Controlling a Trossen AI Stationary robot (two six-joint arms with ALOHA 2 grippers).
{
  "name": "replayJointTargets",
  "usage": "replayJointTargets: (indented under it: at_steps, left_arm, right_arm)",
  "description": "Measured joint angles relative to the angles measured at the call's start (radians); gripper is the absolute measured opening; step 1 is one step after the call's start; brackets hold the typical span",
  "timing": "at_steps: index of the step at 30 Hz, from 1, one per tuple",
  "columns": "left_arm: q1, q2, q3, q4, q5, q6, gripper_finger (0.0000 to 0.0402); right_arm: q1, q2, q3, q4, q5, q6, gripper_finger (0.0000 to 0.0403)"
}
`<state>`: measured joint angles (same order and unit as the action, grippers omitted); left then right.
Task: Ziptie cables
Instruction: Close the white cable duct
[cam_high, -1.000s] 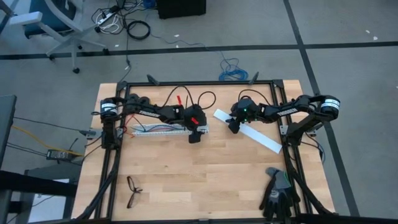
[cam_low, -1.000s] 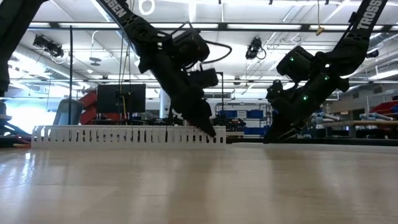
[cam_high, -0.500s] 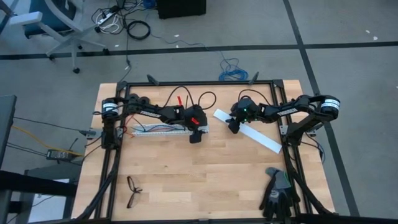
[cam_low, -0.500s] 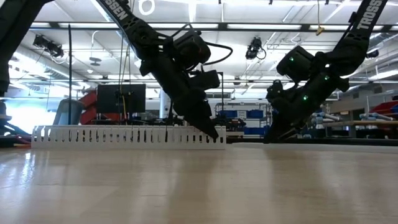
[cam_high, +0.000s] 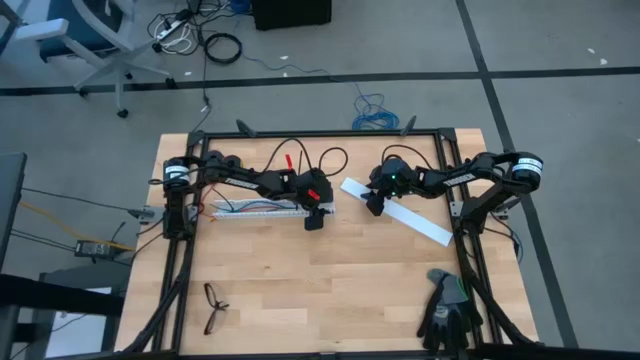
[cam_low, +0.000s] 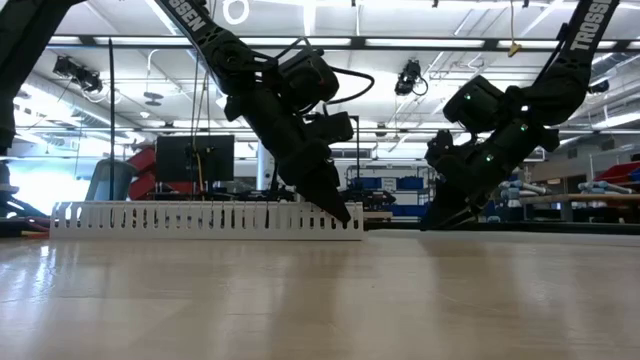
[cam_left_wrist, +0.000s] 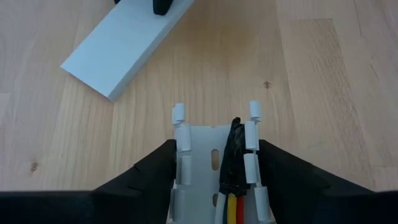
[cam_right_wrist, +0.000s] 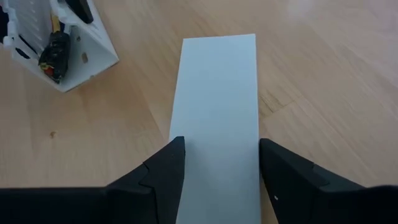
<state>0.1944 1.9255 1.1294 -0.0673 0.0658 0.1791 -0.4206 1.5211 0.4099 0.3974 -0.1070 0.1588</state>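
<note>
Left gripper (cam_left_wrist: 214, 165) fingers astride white slotted strip (cam_left_wrist: 214, 177) end holding cables (cam_left_wrist: 233, 202), right gripper (cam_right_wrist: 217, 165) fingers astride flat white cover (cam_right_wrist: 217, 118), table's far half

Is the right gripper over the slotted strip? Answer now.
No: the right gripper straddles the flat white cover; the slotted strip lies apart.

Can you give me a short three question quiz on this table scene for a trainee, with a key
1. True or false: the left tool sits at the end of the white slotted channel that holds the cables.
2. What does the right tool straddle? A) the eyeglasses B) the flat white strip C) the gloves
3. Fill in: the gloves lie near the table's front ____ corner, by the robot's own sides.

Key: 1 true; 2 B; 3 right.
</note>
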Motion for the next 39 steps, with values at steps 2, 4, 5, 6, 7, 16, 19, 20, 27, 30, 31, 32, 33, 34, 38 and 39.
replayJointTargets:
  at_steps: [2, 4, 5, 6, 7, 16, 19, 20, 27, 30, 31, 32, 33, 34, 38, 39]
  left_arm:
    - [0.000, 0.000, 0.000, -0.001, 0.000, 0.000, 0.0220]
    - [0.000, 0.000, 0.000, -0.001, 0.000, 0.000, 0.0219]
    - [0.000, 0.000, 0.000, -0.001, 0.000, 0.000, 0.0219]
    - [0.000, 0.000, 0.000, -0.001, 0.000, 0.000, 0.0219]
    - [0.000, 0.000, 0.000, -0.002, 0.000, 0.000, 0.0219]
    - [0.000, 0.001, 0.000, -0.002, 0.000, -0.001, 0.0219]
    - [0.000, 0.001, -0.001, -0.002, 0.000, -0.001, 0.0219]
    - [0.000, 0.001, -0.001, -0.001, 0.000, -0.001, 0.0219]
    - [0.000, 0.002, -0.002, 0.001, -0.001, -0.002, 0.0219]
    - [0.000, 0.002, -0.002, 0.002, 0.000, -0.002, 0.0219]
    - [0.000, 0.002, -0.002, 0.002, 0.000, -0.002, 0.0219]
    - [0.000, 0.002, -0.002, 0.002, -0.001, -0.002, 0.0219]
    - [0.000, 0.002, -0.002, 0.002, -0.001, -0.002, 0.0219]
    - [0.000, 0.002, -0.002, 0.002, 0.000, -0.002, 0.0219]
    - [0.000, 0.002, -0.002, 0.001, -0.001, 0.003, 0.0219]
    - [0.000, 0.002, -0.002, 0.000, 0.000, 0.007, 0.0219]
  right_arm:
    - [0.000, 0.010, 0.000, 0.010, 0.000, -0.004, 0.0202]
    - [0.000, 0.011, 0.000, 0.018, -0.003, -0.006, 0.0215]
    - [0.000, 0.012, 0.000, 0.024, -0.003, -0.007, 0.0223]
    - [0.001, 0.011, 0.000, 0.030, -0.003, -0.008, 0.0231]
    - [0.001, 0.008, 0.000, 0.036, -0.003, -0.010, 0.0240]
    - [0.025, 0.005, 0.000, 0.056, -0.018, -0.044, 0.0294]
    - [0.050, 0.016, 0.000, 0.050, 0.000, -0.092, 0.0294]
    - [0.059, 0.021, 0.000, 0.051, 0.021, -0.108, 0.0292]
    - [0.079, 0.071, 0.002, 0.064, 0.083, -0.130, 0.0273]
    - [0.079, 0.079, 0.002, 0.065, 0.085, -0.130, 0.0258]
    - [0.079, 0.079, 0.002, 0.065, 0.085, -0.130, 0.0251]
    - [0.079, 0.079, 0.002, 0.066, 0.084, -0.129, 0.0244]
    - [0.079, 0.079, 0.002, 0.067, 0.084, -0.128, 0.0237]
    - [0.079, 0.079, 0.002, 0.068, 0.083, -0.128, 0.0230]
    - [0.079, 0.079, 0.002, 0.074, 0.079, -0.127, 0.0218]
    - [0.079, 0.079, 0.002, 0.078, 0.077, -0.128, 0.0218]
